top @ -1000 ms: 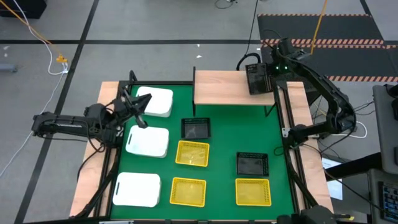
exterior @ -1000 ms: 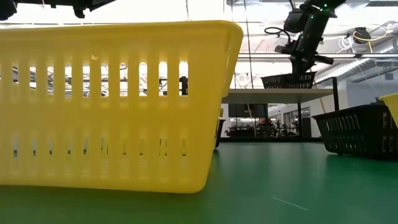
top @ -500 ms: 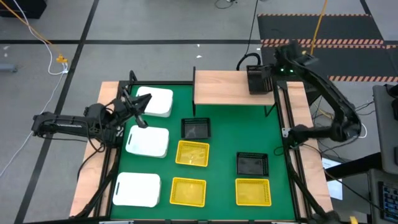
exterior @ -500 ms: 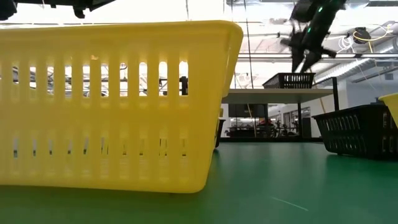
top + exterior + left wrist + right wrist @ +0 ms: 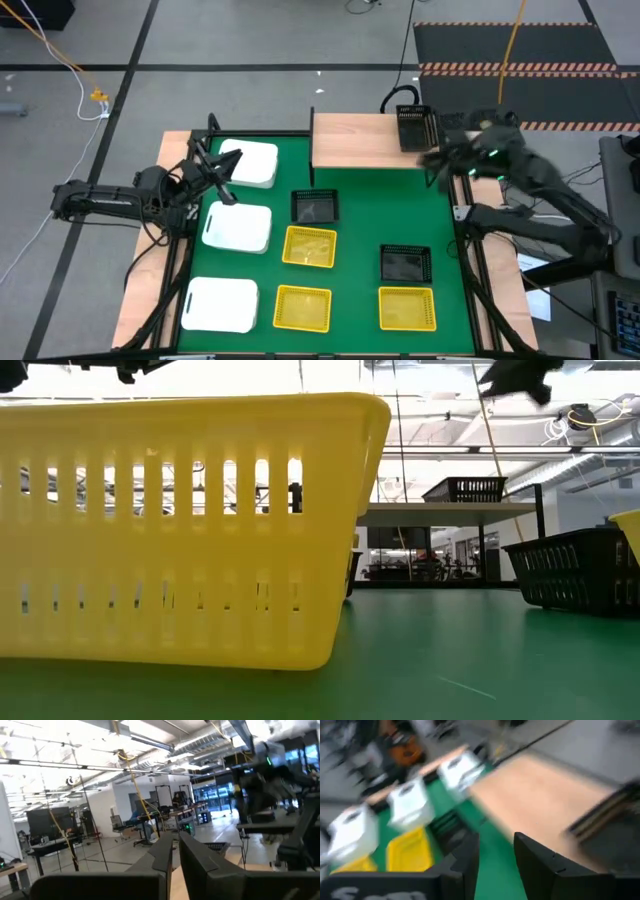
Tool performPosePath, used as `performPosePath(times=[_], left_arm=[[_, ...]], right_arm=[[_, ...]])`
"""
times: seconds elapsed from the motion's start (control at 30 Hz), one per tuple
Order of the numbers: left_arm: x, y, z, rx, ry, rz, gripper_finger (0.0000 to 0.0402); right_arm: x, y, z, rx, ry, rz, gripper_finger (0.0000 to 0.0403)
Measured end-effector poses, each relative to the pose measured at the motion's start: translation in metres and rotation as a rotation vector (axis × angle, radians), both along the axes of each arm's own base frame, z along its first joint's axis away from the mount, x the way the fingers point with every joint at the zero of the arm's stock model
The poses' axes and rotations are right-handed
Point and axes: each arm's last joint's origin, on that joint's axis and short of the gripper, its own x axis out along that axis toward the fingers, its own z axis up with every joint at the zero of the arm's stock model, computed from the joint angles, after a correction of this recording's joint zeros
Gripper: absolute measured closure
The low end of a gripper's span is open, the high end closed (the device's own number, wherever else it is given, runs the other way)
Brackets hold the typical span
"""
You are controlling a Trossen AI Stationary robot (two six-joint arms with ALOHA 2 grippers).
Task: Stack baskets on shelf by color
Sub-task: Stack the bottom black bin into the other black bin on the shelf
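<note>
One black mesh-sided plastic basket (image 5: 416, 127) stands on the small raised light-wood shelf (image 5: 360, 142), at the shelf's 3 o'clock end, apart from any gripper. The right gripper (image 5: 432, 160) hangs empty just off the shelf's 4 o'clock corner, above the green tabletop (image 5: 360, 230); in the right wrist view its two dark fingers (image 5: 470, 854) are spread with nothing between them. The step in hand reads as the interval between a finished placement and the next pick. Two further black mesh-sided baskets lie on the tabletop, one near its centre (image 5: 314, 207) and one toward 4 o'clock (image 5: 406, 264). Three yellow mesh-sided baskets (image 5: 309, 246) (image 5: 303, 308) (image 5: 407, 308) lie toward 6 o'clock, and three larger white rounded-corner baskets (image 5: 248, 163) (image 5: 238, 227) (image 5: 220, 303) line the 9 o'clock side. The left gripper (image 5: 222, 172) waits at 10 o'clock over the gap between the two upper white baskets, its fingers (image 5: 167, 854) nearly pressed together on nothing. The next move probably calls for the right gripper to descend on the rim of a black basket, likely the nearer one toward 4 o'clock, pinch one wall, lift it and nest it squarely in the basket already on the shelf.
</note>
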Motion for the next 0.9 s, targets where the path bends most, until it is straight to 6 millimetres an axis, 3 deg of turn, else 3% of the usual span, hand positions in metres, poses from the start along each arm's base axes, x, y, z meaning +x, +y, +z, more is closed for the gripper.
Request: performPosePath(times=[0.17,0.27,0.4,0.63,0.8,0.9], left_arm=[[0.0,0.0,0.0,-0.049,-0.03,-0.021,0.0364],[0.003,0.0,-0.002,-0.054,-0.015,-0.022,0.0364],[0.006,0.0,-0.004,-0.025,0.021,-0.01,0.0364],[0.009,0.0,-0.006,0.026,0.066,0.01,0.0364],[0.009,0.0,-0.006,0.034,0.071,0.012,0.0364],[0.009,0.0,-0.006,0.033,0.069,0.013,0.0364]], right_arm=[[0.041,0.021,-0.051,0.012,0.0,0.175,0.0305],[0.056,0.034,-0.065,-0.031,0.103,0.241,0.0312],[0.064,0.046,-0.073,-0.073,0.272,0.295,0.0314],[0.065,0.073,-0.108,0.051,0.63,0.422,0.0314],[0.081,0.099,-0.123,0.037,0.678,0.508,0.0314],[0.08,0.103,-0.131,0.007,0.752,0.511,0.0314]])
